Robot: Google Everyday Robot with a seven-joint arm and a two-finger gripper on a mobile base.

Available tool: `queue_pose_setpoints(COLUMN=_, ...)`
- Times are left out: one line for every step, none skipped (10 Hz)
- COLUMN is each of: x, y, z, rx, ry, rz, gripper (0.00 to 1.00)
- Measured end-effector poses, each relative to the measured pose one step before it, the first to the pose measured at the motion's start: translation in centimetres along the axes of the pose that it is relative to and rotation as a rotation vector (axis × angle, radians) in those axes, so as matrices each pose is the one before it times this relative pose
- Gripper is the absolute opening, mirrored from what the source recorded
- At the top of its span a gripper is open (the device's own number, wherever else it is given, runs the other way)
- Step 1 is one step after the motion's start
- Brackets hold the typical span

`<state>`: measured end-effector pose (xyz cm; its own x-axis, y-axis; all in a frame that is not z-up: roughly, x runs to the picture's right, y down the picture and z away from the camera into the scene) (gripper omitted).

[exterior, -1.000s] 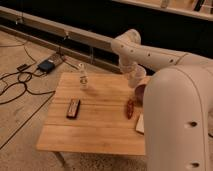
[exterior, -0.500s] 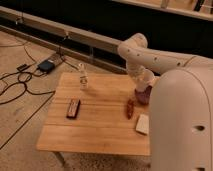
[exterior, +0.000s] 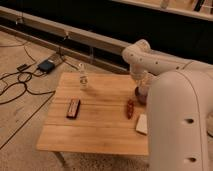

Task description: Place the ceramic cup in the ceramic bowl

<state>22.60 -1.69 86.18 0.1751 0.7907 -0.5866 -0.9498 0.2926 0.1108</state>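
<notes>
Camera view: pincer [exterior: 140, 84] hangs over the bowl [exterior: 139, 96] at the right edge of the surface [exterior: 100, 131]. The cup [exterior: 139, 78] shows pale at the pincer tip, just above the bowl. Whether the pincer clamps it, cannot tell. The bowl's inside is mostly hidden. A bottle [exterior: 82, 78] stands upright at far left, well apart.

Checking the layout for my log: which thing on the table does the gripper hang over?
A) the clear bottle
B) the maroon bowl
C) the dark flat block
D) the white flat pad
B: the gripper hangs at the far right edge of the table, just over the maroon bowl and well away from the bottle.
</notes>
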Motion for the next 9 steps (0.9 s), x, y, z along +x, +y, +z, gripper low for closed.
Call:
queue_pose_setpoints(x=0.265, y=-0.46, z=1.098, rx=-0.00275, ry=0.02374, rz=0.00815, gripper=0.0)
queue_pose_setpoints(x=0.133, y=-0.145, z=0.678, rx=-0.00283, ry=0.01527, rz=0.00249, gripper=0.0)
queue_pose_setpoints(x=0.076, y=-0.007, z=0.86, rx=-0.00471, ry=0.01926, rz=-0.00019, gripper=0.0)
queue_pose_setpoints(x=0.01, y=0.07, z=0.634, rx=-0.00217, ry=0.01441, rz=-0.0023, gripper=0.02)
queue_pose_setpoints(x=-0.097, y=0.191, z=0.825, rx=-0.00257, ry=0.02098, rz=-0.00499, gripper=0.13)
queue_pose_setpoints(x=-0.149, y=0.218, z=0.382, rx=-0.00069, ry=0.01184, rz=-0.00388, gripper=0.22)
queue_pose_setpoints(x=-0.052, y=0.077, z=0.293, rx=-0.00034, ry=0.0092, rz=-0.00146, gripper=0.3)
queue_pose_setpoints(x=-0.112, y=0.107, z=0.374, rx=-0.00088, ry=0.01228, rz=-0.0014, gripper=0.42)
queue_pose_setpoints(x=-0.048, y=0.207, z=0.338, rx=-0.00308, ry=0.01157, rz=-0.00065, gripper=0.53)
